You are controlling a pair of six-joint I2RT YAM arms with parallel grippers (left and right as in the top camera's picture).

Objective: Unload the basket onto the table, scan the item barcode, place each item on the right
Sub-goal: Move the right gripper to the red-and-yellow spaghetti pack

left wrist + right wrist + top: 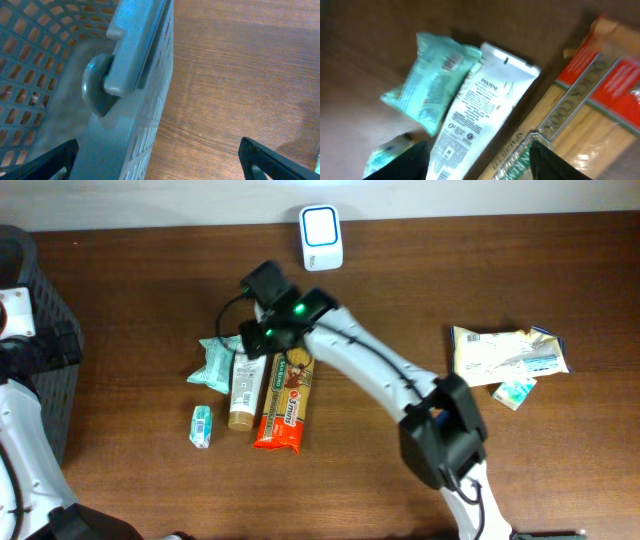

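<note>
Right gripper (480,161) jaws spread above the tube (480,107), empty; spaghetti (570,125) lies just beside, so closing may snag both. Left gripper (157,160) spread wide by basket (45,55).

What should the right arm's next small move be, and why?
Probably lower the right end effector straight down around the Pantene tube. Its jaws stand open, the wrist view frames the flat-lying tube between them, and nothing is held yet. The wipes pack and spaghetti pack flank it closely, so go straight down.
</note>
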